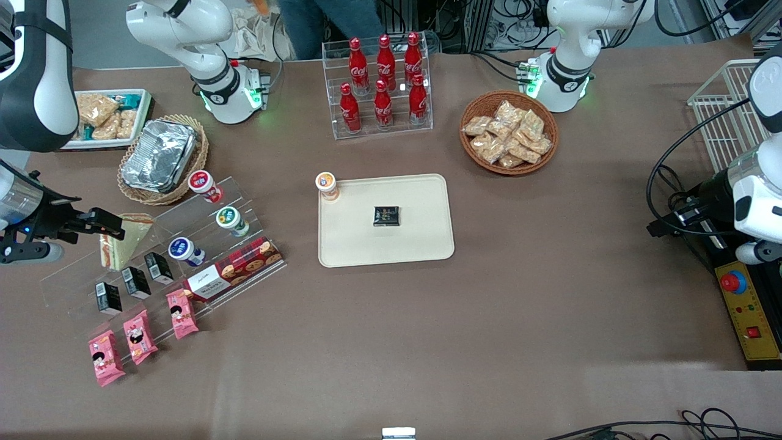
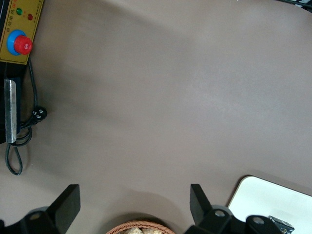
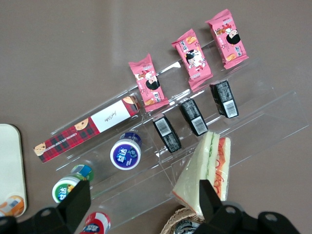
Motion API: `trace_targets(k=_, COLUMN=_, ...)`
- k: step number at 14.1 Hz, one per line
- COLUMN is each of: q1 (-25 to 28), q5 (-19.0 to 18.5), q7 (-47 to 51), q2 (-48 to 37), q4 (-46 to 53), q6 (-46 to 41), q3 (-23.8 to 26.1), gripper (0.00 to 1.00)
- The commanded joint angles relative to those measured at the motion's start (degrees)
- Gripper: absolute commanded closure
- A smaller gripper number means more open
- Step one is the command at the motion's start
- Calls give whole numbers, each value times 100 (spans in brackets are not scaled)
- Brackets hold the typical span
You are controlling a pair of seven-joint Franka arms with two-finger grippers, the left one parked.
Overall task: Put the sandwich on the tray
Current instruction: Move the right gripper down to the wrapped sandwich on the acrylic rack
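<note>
Clear acrylic steps of a tiered display stand [image 1: 165, 256] at the working arm's end of the table carry the goods in rows so each faces up for picking: pink snack packets [image 1: 138, 337] and a tartan biscuit box on the lowest step, small black boxes [image 1: 134, 282] and two capped cups above them, a red-capped cup higher still. On the top step leans the sandwich [image 1: 124, 240], a wrapped wedge with its red and green filling edge showing in the right wrist view [image 3: 207, 170]. The gripper [image 1: 101, 224] hangs just beside the wedge at its level, fingers spread wide with one near its bread face and nothing between them yet, apparently lining up to straddle it. The tray [image 1: 421, 244] lies flat at mid-table, well apart from the stand, already bearing a small black packet [image 1: 387, 216] and an orange-lidded cup [image 1: 327, 186] at one corner, with ample bare surface for the sandwich
</note>
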Motion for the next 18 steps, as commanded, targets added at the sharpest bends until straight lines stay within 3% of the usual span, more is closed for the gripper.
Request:
trace_targets(k=1, q1=-9, q5=82, q7=-54, q2=22, q4=116, q6=-97, q3=-12, gripper=1)
trace_targets(k=8, q1=-62, q5=-14, q7=191, q2=-22, q4=160, q6=-159, q3=-144, gripper=1)
trace_targets(k=18, q1=-168, q5=-243, q7=2468, q2=-207, q4=-42, q6=-176, q3=-276, gripper=1)
